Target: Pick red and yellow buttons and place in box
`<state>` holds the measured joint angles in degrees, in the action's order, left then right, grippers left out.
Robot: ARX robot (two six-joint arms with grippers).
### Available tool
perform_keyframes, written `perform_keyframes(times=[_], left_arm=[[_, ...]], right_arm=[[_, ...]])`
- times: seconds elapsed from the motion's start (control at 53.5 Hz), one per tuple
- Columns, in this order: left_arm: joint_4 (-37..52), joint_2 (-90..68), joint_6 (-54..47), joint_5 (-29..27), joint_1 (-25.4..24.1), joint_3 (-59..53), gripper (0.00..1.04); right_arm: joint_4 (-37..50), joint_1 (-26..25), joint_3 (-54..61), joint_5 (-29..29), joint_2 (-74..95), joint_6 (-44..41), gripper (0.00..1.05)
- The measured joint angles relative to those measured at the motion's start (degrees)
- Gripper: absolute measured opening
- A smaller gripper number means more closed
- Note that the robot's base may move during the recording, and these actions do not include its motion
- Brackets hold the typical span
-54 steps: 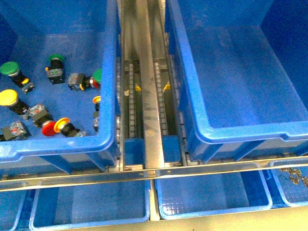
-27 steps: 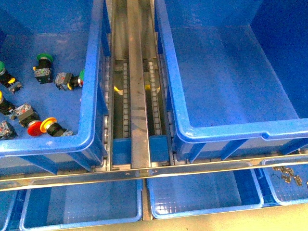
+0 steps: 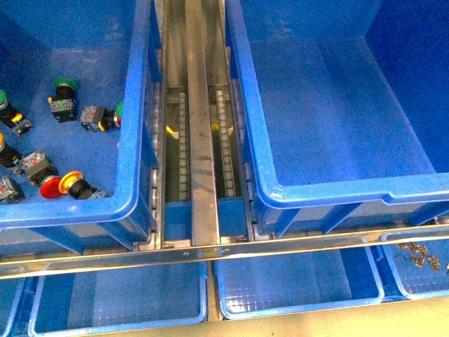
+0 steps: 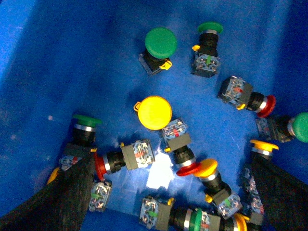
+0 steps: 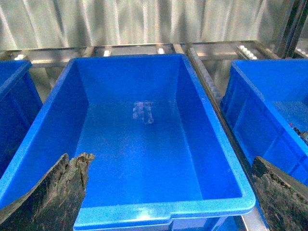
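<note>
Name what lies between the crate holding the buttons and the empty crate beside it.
Front view: a steel rail flanked by two roller tracks separates button crate from empty crate.

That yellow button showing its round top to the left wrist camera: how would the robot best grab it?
Probably by the cap rim, from straight above: the yellow button stands cap-up, hiding its body. Pinch across the sides that are free, away from the neighbouring switch body beside one edge.
</note>
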<state>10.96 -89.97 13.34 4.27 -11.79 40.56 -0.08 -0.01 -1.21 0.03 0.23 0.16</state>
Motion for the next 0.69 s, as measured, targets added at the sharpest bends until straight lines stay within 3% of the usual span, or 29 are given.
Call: perform_keyframes(times=[0.691], left_arm=[[4.87, -27.58, -5.70, 0.17, 0.28, 14.99, 0.97]], right_arm=[[0.00, 0.00, 0.00, 0.00, 0.00, 0.02, 0.99]])
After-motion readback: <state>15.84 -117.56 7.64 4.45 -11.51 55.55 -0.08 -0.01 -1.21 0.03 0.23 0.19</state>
